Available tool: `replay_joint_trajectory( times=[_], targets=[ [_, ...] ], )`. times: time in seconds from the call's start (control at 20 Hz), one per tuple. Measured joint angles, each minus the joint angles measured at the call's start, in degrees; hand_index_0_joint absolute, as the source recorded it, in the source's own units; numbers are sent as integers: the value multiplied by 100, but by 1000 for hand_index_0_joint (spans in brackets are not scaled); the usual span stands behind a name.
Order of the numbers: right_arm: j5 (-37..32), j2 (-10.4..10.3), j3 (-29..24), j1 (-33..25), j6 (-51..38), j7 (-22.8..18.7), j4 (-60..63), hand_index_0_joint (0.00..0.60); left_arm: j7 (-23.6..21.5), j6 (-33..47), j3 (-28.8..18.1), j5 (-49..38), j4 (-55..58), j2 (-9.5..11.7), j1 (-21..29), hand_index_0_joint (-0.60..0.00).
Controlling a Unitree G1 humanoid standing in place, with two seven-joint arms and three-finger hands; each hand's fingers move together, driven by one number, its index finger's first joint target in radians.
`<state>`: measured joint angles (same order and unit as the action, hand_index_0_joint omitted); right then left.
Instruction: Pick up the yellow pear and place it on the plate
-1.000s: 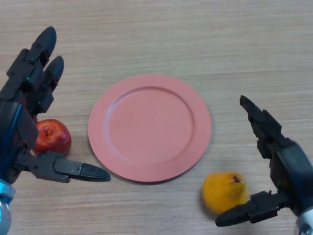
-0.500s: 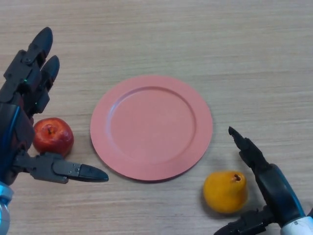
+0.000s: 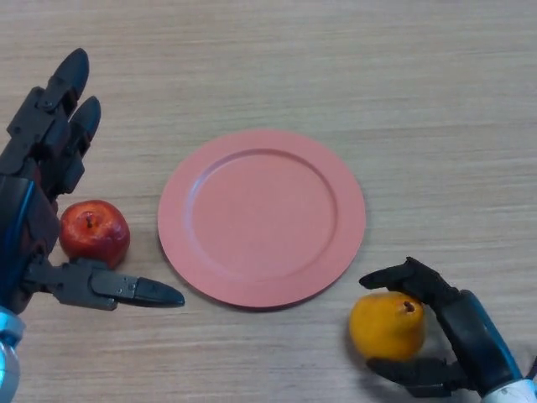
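Note:
The yellow pear [image 3: 384,327] lies on the table at the lower right, just below the rim of the empty pink plate [image 3: 262,217]. My right hand [image 3: 467,337] sits against the pear's right side, fingers curled over its top and thumb curled under its near side, closing round it. My left hand [image 3: 42,201] hovers at the left edge with straight fingers and an outstretched thumb, holding nothing.
A red apple [image 3: 94,232] rests on the table to the left of the plate, between my left hand's fingers and thumb without being gripped. The wooden tabletop [image 3: 336,67] stretches away beyond the plate.
My right hand has moved left and down onto the pear, and its fingers went from spread wide to curled round the fruit. The left hand stayed still.

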<state>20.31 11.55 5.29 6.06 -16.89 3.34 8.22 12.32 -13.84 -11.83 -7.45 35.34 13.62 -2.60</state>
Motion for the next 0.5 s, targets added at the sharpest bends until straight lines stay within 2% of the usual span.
replay_joint_trajectory(
  times=[0.1, 0.2, 0.25, 0.4, 0.5],
  targets=[
    [177, 9, 4, 60, 261, 20, -329, 600, -64, 66, 2, 0, -2, 0, 14, 0],
    [-558, -1, 3, 147, 1112, 252, -1196, 600, -94, 161, 1, -3, -27, 0, 13, 0],
    [-667, -5, 2, 122, 1350, 258, -1622, 600, -94, 161, 1, -3, -34, 0, 12, 0],
    [-630, -10, 73, -230, 1631, 483, -2049, 600, -94, 161, -1, -3, -33, 0, 12, 0],
    [-618, -38, 348, -580, 1723, 521, -2001, 600, -96, 161, 2, -3, -28, 0, 16, 0]
  ],
)
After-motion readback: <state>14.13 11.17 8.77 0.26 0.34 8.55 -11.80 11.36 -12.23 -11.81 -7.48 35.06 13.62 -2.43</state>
